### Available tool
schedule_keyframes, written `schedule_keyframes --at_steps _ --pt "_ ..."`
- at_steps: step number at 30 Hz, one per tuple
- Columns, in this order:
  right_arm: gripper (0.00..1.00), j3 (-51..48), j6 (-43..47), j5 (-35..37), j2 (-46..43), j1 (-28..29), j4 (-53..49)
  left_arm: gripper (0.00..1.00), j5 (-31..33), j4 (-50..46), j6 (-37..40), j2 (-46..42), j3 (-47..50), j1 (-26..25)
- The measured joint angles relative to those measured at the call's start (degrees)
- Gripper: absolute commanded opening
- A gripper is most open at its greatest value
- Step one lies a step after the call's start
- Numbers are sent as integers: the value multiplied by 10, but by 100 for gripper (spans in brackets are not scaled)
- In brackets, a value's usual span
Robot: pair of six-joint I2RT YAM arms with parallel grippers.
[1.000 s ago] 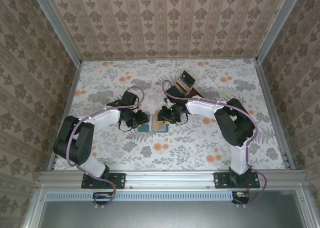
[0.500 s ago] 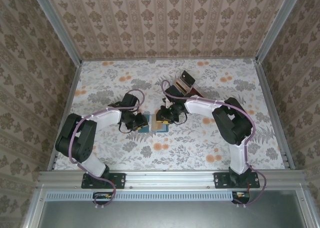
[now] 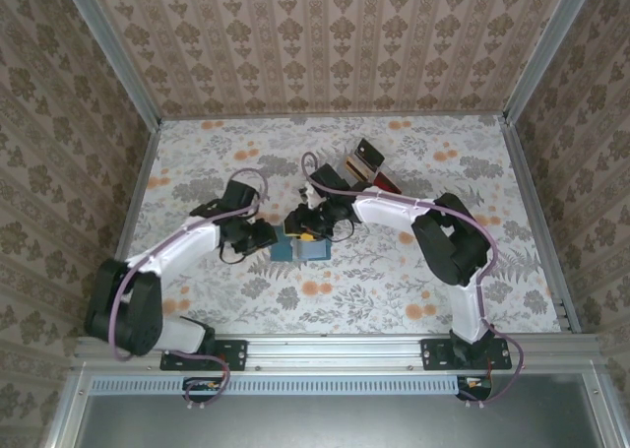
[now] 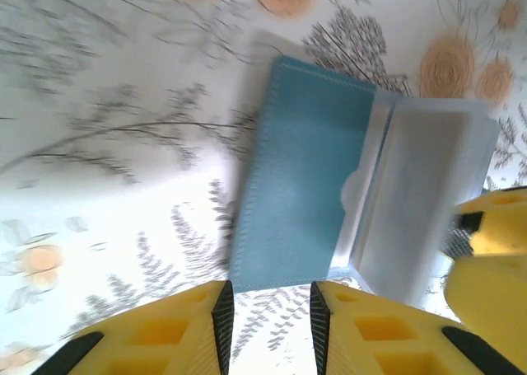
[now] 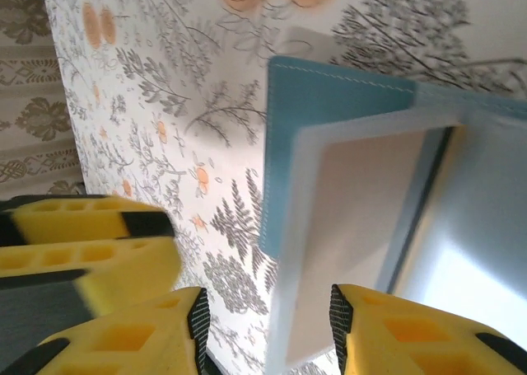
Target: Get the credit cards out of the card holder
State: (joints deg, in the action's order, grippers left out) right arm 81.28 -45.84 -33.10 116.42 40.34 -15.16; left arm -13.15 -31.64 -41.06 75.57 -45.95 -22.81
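Teal card holder (image 4: 300,185) lies open; beige card (image 5: 362,218) juts toward right hand (image 5: 265,301).

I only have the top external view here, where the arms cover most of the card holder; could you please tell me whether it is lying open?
Observer: Yes. In the left wrist view the card holder lies open on the table, its paler grey inside showing.
Operator: Thank you. Is the right gripper closed on anything?
Observer: No. The right gripper is open, with the edge of a cream panel of the holder between its fingers; I cannot tell whether that is a card.
Operator: And the left gripper?
Observer: The left gripper has its fingers slightly apart, with the holder's teal edge just beyond the gap.
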Motion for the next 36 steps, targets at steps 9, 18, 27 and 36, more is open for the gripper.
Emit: schedule_keyframes --at_steps 9,18,27,36 --pt "52 21 -6 13 28 8 -4 34 -15 -21 0 -57 36 30" --pt "34 9 -11 53 25 -6 -23 21 -65 48 -5 15 31 24" --pt "30 12 -15 62 33 -7 -52 16 -63 84 -6 115 -14 15" --pt "29 17 -13 63 43 -7 -63 14 -66 104 -5 162 -27 14"
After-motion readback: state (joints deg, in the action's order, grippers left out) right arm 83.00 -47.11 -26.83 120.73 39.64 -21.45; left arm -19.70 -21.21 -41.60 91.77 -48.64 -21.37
